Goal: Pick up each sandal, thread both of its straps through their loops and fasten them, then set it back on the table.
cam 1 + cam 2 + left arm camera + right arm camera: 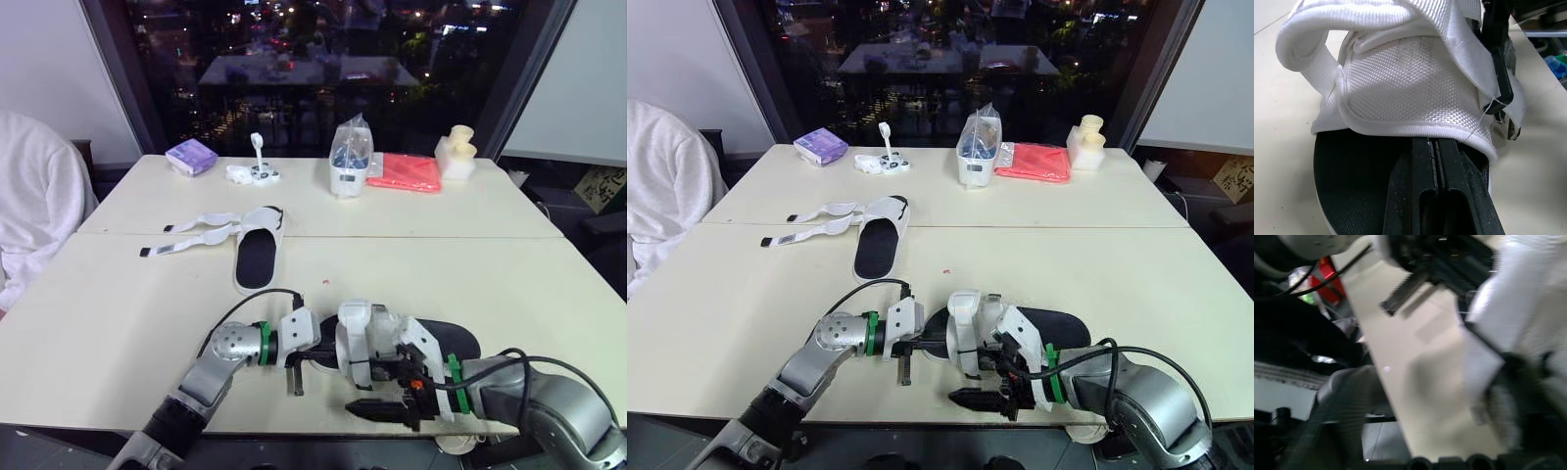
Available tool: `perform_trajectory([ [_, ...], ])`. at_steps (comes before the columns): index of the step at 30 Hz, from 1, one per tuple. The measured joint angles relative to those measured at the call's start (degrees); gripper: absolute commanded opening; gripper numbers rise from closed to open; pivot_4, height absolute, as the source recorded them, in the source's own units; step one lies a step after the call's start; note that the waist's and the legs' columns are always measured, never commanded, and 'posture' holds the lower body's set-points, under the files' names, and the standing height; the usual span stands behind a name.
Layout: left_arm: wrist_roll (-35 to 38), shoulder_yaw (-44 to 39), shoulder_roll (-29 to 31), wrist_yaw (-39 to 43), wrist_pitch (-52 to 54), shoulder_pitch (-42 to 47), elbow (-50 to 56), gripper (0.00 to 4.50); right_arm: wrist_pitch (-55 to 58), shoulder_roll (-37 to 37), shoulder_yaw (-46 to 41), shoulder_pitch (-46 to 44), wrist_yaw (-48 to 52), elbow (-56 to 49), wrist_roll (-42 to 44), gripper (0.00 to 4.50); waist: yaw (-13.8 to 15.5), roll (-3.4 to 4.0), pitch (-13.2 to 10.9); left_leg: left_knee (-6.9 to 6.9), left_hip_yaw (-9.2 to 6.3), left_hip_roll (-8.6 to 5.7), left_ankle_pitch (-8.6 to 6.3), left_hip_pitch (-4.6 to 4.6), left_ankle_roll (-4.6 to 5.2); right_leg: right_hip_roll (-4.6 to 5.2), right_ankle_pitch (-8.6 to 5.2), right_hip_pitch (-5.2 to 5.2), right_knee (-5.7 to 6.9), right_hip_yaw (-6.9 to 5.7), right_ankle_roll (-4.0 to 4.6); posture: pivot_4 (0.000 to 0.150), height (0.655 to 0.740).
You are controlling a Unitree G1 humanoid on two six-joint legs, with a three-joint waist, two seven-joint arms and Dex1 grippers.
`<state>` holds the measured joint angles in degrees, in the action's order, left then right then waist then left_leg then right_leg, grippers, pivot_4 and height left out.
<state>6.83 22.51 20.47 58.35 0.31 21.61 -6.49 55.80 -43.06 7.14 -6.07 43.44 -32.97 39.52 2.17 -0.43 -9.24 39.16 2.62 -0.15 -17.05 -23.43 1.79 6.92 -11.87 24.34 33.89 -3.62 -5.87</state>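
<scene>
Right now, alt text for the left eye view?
Left gripper and right gripper meet at a black-soled sandal with white straps near the table's front edge. A second sandal lies farther back, straps undone and splayed left. A purple box, a bag and a red cloth sit at the far edge.

Both arms low, reaching inward, grippers close together.
L arm (211,374) comes in from lower left, elbow bent, wrist approx. level; L gripper (1434,147) points right w/ fingers pressed flat together. R arm (549,401) comes in from lower right, forearm level; R gripper (364,406) points left, nearer the body than L gripper.
</scene>
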Motion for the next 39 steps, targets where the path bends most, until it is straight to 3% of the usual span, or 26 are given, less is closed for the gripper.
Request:
perform_trajectory([
  [4, 0.00, 0.01, -0.07, -0.26, 0.03, -0.33, 0.28, 0.00, 0.23, 0.47, 1.34, -0.45, -0.66, 2.51, -1.12, 0.07, 0.02, 0.00, 0.00, -0.01, 0.01, -0.01, 0.00, -0.01, 0.00, -0.01, 0.00, 0.00, 0.00, 0.00, 0.00, 0.150, 0.7400],
  [10, -0.01, 0.04, -0.07, -1.07, 0.35, -0.77, 0.98, 0.00, 1.90, 0.65, 1.79, -0.08, -0.32, 4.45, -0.80, 0.02, 0.01, 0.01, 0.01, 0.02, 0.00, 0.00, 0.00, 0.04, 0.00, 0.01, 0.00, 0.00, 0.00, 0.00, 0.01, 0.150, 0.7400],
  [23, -0.01, 0.48, 1.39, -0.75, 1.69, -2.43, 3.82, 0.00, 18.37, -2.37, -1.98, 4.19, 3.12, 3.22, 14.84, 0.02, 0.09, 0.02, 0.03, -0.02, 0.00, 0.00, -0.03, 0.00, 0.03, 0.13, 0.00, -0.04, -0.01, -0.01, 0.01, 0.150, 0.7400],
  [30, -0.01, 1.05, 1.47, -0.53, 1.67, -2.66, 4.12, 0.00, 18.69, -6.09, -3.81, 3.78, 3.16, -0.61, 16.75, 0.02, 0.13, 0.03, 0.04, -0.02, 0.00, -0.02, -0.05, -0.03, 0.05, 0.08, -0.01, -0.02, -0.17, -0.05, 0.01, 0.150, 0.7400],
  [39, -0.71, 1.55, 1.74, -0.08, 0.69, -1.59, 3.26, 0.00, 17.84, -11.14, -12.15, -7.90, 4.13, -3.12, 23.99, 0.02, 0.14, 0.02, 0.03, -0.01, 0.00, -0.02, -0.05, -0.02, 0.06, -0.01, 0.00, -0.10, -0.19, -0.05, 0.00, 0.150, 0.7400],
])
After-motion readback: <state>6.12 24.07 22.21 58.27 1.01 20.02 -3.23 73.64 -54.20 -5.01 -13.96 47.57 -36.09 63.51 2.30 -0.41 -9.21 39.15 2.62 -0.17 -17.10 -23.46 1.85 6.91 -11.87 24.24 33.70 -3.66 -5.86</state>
